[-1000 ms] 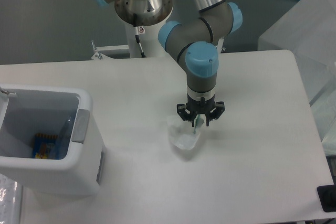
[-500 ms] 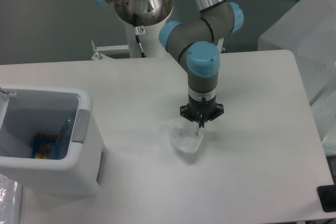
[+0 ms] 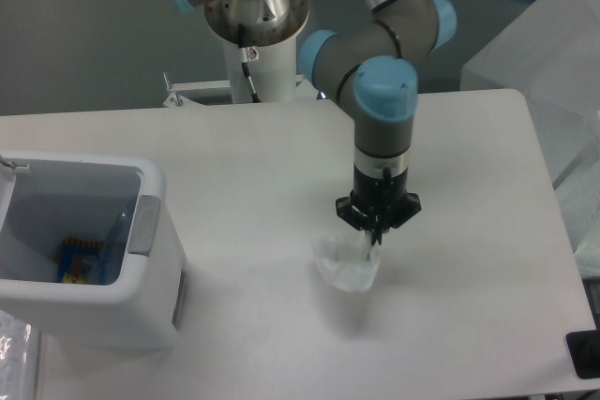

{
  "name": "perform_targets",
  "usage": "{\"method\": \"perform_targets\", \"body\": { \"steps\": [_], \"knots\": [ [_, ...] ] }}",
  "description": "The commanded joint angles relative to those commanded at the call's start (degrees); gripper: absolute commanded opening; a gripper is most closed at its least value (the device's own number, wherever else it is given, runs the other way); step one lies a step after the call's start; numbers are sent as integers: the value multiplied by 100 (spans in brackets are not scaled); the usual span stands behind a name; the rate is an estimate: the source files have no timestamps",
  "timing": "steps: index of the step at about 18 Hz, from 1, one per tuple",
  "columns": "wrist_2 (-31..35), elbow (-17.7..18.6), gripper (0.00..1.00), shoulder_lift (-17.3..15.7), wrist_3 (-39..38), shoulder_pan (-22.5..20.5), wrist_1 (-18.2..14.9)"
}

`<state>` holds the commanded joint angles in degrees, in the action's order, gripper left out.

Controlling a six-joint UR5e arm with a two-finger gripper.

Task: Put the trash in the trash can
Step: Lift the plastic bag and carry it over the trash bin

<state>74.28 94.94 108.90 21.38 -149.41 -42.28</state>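
Observation:
A translucent whitish plastic wrapper (image 3: 347,264) hangs from my gripper (image 3: 377,234), which is shut on its upper right edge; a faint shadow lies on the table below it. The gripper points straight down over the middle of the white table (image 3: 262,166). The trash can (image 3: 94,252), a white rectangular bin with a grey handle (image 3: 142,225) on its right side, stands at the left front. Inside it the slim clear bottle (image 3: 117,236) leans against the right wall.
A blue and yellow item (image 3: 80,261) lies at the bottom of the bin. The arm's white base column (image 3: 258,39) rises at the table's far edge. Translucent plastic sheeting (image 3: 553,53) stands off the right side.
The gripper's fingers closed on the wrapper, then the arm shifted right and toward the front, lifting the wrapper off the table.

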Motion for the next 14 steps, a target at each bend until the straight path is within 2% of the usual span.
{"method": "perform_targets", "body": {
  "steps": [5,7,9,14],
  "knots": [
    [-369,-870,12,0,-1678,114,53],
    [-502,-1170,12,0,-2084,245,53],
    [-502,-1329,13,-70,-2235,412,53],
    [-493,-1294,13,-684,-1867,676,44]
  ]
}}
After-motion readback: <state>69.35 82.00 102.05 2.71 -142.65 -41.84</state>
